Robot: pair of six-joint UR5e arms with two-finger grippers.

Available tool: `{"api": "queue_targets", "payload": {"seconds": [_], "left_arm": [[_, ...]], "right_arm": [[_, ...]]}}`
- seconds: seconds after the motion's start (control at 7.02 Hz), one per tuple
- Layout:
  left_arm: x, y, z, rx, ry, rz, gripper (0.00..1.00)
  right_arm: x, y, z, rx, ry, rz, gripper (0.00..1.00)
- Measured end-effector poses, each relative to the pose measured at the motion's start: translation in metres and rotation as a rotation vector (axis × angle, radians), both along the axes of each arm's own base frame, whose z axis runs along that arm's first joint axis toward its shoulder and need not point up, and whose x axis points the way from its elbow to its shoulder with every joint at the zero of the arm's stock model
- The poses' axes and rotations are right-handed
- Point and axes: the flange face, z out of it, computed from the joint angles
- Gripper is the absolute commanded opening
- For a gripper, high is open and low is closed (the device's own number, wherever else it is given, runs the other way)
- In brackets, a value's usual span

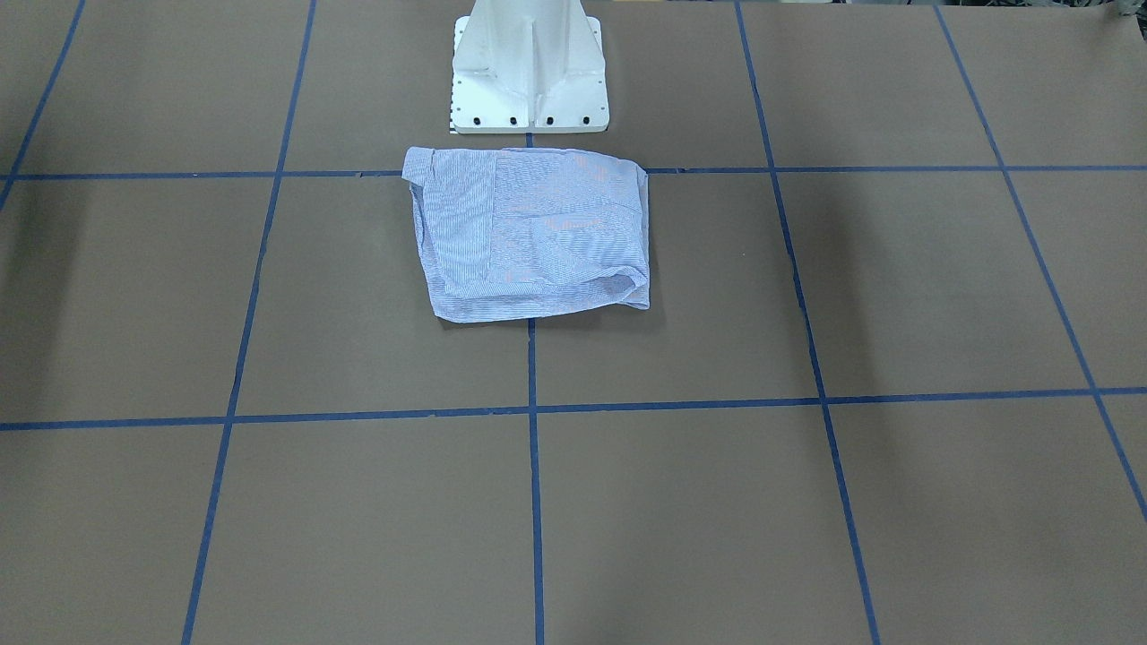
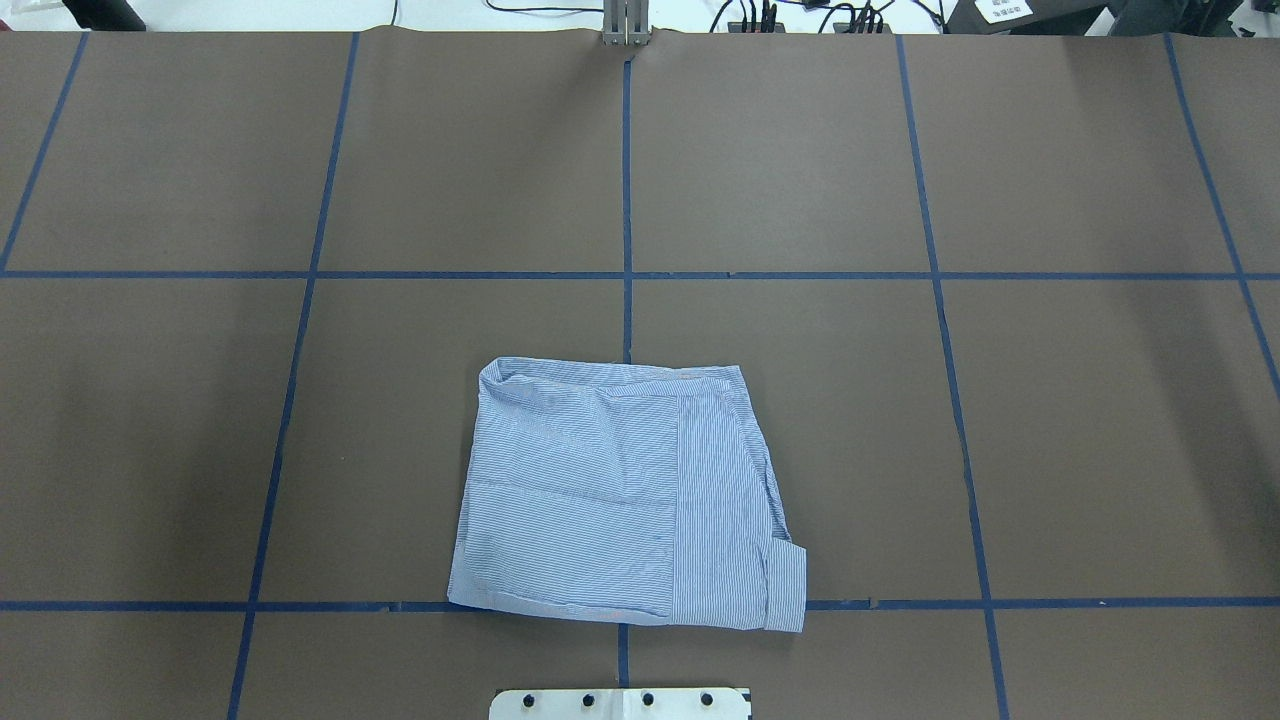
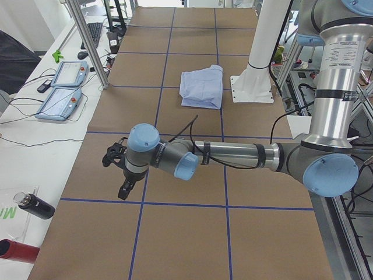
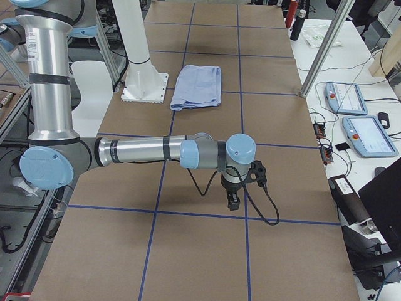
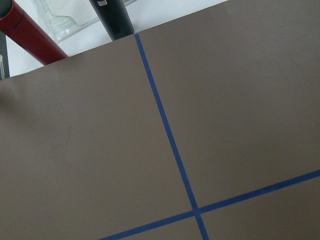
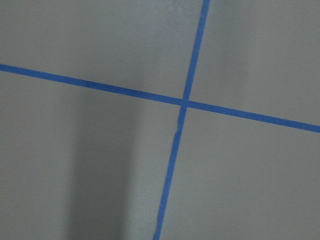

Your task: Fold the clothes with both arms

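Closest up on the left side, the left arm (image 3: 233,156) reaches out high over the brown tabletop (image 2: 1000,430) with its black pincer (image 3: 124,192) pointing down. It's well apart from the shirt, and honestly I can't tell how wide the jaws are or whether it's got hold of anything. Same deal at the other end: the right arm (image 4: 144,150) has its pincer (image 4: 233,200) hanging near a blue tape line (image 4: 188,211), opening unreadable too. Further back, the striped shirt (image 2: 620,490) lies folded in a rough rectangle on the tabletop, just beside the white pedestal (image 2: 620,703), neither arm touching it.
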Motion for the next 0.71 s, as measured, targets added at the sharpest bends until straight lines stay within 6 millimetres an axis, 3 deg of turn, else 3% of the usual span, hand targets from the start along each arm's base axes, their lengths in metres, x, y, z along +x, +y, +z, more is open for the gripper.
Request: {"api": "queue_targets", "payload": {"seconds": [0.28,0.43,0.71], "left_arm": [[-0.004,0.026,0.028,-0.068,-0.059,-0.021,0.99],[-0.003,0.031,0.021,-0.132,-0.063,-0.020,0.99],[0.000,0.040,-0.028,-0.261,-0.056,-0.014,0.99]], "right_arm": [[0.006,0.000,0.005,-0.003,0.080,0.008,1.00],[0.006,0.000,0.004,-0.006,0.080,0.011,1.00],[0.003,0.001,0.002,-0.011,0.040,0.011,1.00]]}}
